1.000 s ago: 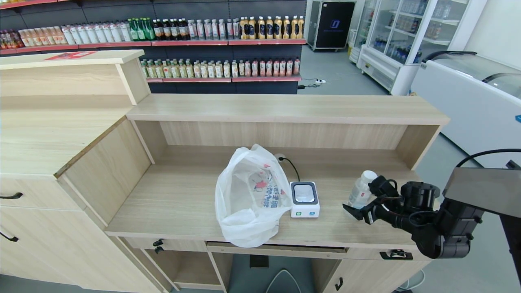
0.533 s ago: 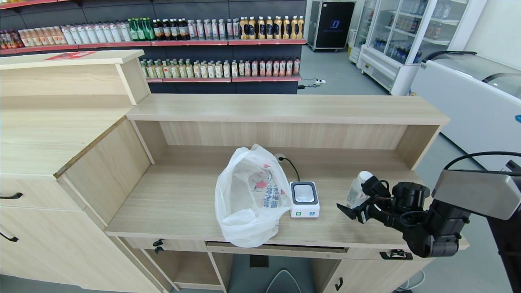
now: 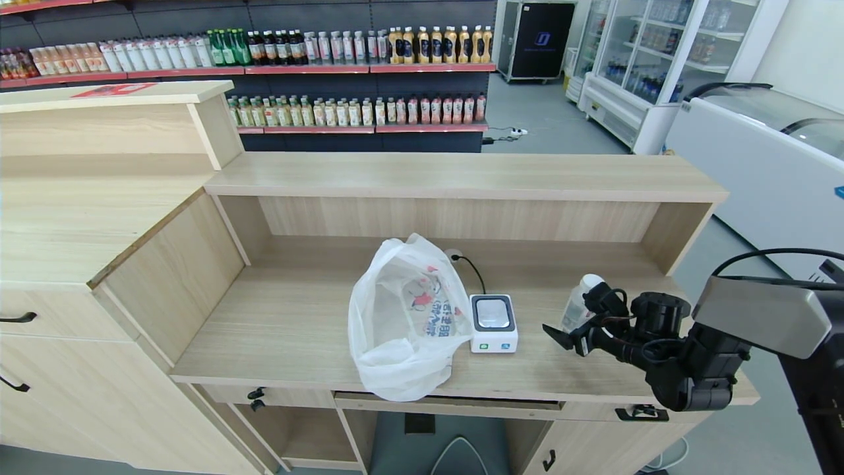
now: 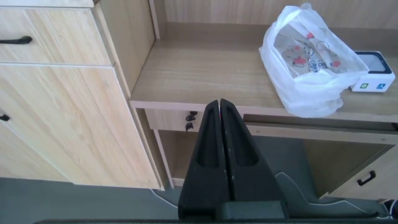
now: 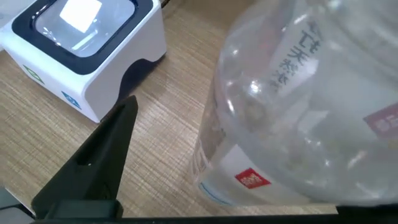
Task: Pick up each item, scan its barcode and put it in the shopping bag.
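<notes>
**Item:** the clear bottle [image 3: 580,302] with a white cap is on the counter [image 3: 277,316], to the right of the scanner [image 3: 493,322], near it but not touching. The shopping bag [image 3: 403,323] rests against the scanner's left side, with its mouth slumped and partly open.

**Right gripper** [image 3: 575,315]: the jaws are wide apart with the bottle between them. The dark finger [image 5: 93,163] on the scanner's side stands clear of the bottle, so nothing is clamped. Whether the far finger touches the bottle cannot be told.

**Left gripper** [image 4: 219,109]: the fingers are pressed together and hold nothing. It is out in front of the counter, well to the left of the scanner.

**Judged step:** closing on the bottle before lifting it to the scanner.

**Risks noted:**
- The bottle seems to sit off-centre between the fingers — an uneven close could tip it or push it away from the scanner.
- The plastic is smooth and looks thin. A hard squeeze may buckle it, and a light one may let it slip on the lift.
- The grip looks set to fall on the label, so the barcode could be covered or turned away from the scan window [image 5: 81,15].
- The free finger points toward the scanner — a low carry could knock it or snag its cable [image 3: 475,267].
- Nothing holds the bag open, so the bottle may catch on the rim when released.
</notes>
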`<state>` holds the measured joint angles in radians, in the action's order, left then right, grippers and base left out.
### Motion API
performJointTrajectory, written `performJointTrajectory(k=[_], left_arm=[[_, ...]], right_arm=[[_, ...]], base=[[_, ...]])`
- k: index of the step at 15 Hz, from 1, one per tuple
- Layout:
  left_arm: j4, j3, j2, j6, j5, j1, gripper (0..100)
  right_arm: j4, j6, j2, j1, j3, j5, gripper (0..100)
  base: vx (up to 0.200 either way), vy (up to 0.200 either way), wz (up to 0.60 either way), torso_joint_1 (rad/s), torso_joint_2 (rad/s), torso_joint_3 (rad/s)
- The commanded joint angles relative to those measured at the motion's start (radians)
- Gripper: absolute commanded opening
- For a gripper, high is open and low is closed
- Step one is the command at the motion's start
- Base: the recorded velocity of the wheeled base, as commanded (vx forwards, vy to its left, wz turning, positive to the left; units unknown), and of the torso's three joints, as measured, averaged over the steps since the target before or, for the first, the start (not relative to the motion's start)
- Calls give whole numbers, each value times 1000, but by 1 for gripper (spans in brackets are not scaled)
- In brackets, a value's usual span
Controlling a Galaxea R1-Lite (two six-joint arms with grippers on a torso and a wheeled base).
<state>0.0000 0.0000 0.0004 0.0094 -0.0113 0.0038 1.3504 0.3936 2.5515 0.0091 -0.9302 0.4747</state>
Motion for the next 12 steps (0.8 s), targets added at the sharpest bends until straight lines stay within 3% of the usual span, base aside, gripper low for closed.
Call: performJointTrajectory(k=[1, 12], left_arm=[[0, 0, 0, 0, 1, 1, 0], [0, 0, 0, 0, -1, 1, 0]], right_arm=[[-1, -1, 7, -1, -6, 10, 0], [-42, -30, 10, -18, -65, 5, 0]], base=[[0, 0, 0, 0, 0, 0], [0, 0, 0, 0, 0, 0]])
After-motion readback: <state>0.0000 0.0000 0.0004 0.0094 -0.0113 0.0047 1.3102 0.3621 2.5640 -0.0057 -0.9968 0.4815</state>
